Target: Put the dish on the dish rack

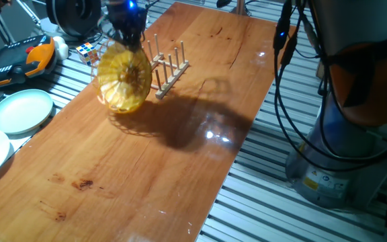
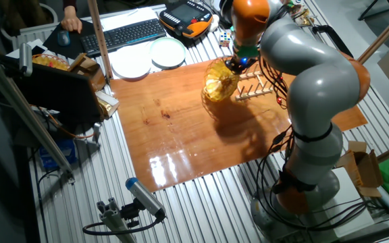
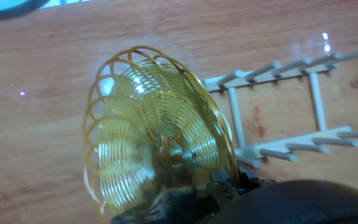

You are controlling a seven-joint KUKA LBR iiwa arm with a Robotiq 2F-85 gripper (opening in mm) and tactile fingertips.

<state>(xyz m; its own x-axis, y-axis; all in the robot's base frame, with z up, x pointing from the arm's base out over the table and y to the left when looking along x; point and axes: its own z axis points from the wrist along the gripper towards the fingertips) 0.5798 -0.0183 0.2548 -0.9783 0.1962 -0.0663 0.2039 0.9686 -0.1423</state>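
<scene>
The gripper [image 1: 127,35] is holding the dish [image 1: 123,79] on edge, tilted, above the wooden worktop [image 1: 180,154], with its jaws clamped on the dish's upper rim. Where the jaws are actually meeting the weave is hard to make out: in the hand view the gripper [image 3: 219,190] is appearing only as a dark blurred mass at the bottom edge, cutting off the lower part of the dish [image 3: 154,134].

The dish is hanging just beside the near end of the dish rack [image 1: 168,62]; whether its rim is touching the pegs cannot be told. From one fixed view the dish is covering the rack's left end, and its shadow is spreading dark across the worktop to the right. In the other fixed view the arm's grey body is hiding much of the scene behind the dish rack [image 2: 254,88], and the dish [image 2: 219,82] is showing only as a small golden shape.

In the hand view the dish rack [image 3: 291,112] is reaching toward the right edge, with its far end in sight. Two plates [image 1: 20,111] are lying at the worktop's left side, one cut off by the frame.
</scene>
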